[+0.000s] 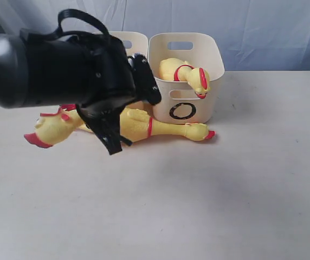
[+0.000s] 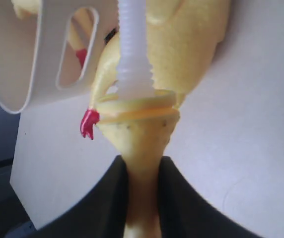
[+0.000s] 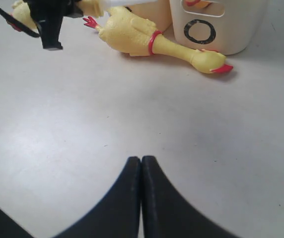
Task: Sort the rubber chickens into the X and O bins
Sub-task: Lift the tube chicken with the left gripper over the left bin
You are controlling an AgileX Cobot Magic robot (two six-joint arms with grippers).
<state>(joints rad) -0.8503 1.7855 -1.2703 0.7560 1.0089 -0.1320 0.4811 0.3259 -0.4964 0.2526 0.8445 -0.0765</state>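
i count two cream plastic tubs with rounded corners and slot handles, side by side at the far edge of the table: the tub marked with a black o [image 1: 209,103] and a second tub [image 1: 136,40] whose mark my left arm hides. three yellow rubber chicken shapes show. one floppy chicken [image 1: 174,69] sits in the o tub, its head drooping over the front rim. one whole chicken [image 1: 160,127], with a red neck band and beak, lies on the off-white table [image 1: 198,206] just in front of the tubs. the third is a yellow neck piece [image 2: 137,134] with a ribbed white tube [image 2: 132,49]; my left gripper [image 2: 142,166] is clamped on its neck. the right gripper [image 3: 141,161] hangs over the table, jaws pressed together, holding nothing. creased pale blue cloth [image 1: 263,27] backs the scene.
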